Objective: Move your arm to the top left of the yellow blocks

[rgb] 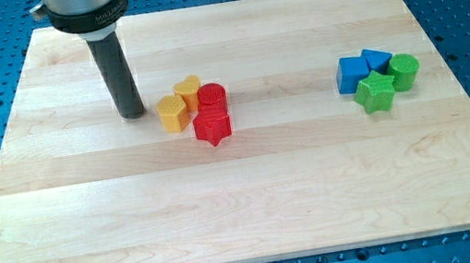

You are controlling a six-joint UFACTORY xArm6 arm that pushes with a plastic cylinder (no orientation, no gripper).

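Two yellow blocks sit near the board's middle: a yellow hexagon-like block [172,113] and a yellow block [188,92] behind it, its shape unclear. They touch a red cylinder [212,97] and a red star block [212,126] on their right. My tip [132,114] stands on the board just left of the yellow blocks, a small gap away from the nearer one, at about the height of their middle.
A second cluster lies at the view's right: a blue cube [352,74], a blue triangular block [377,60], a green cylinder [404,71] and a green star block [376,92]. The wooden board [246,204] rests on a blue perforated table.
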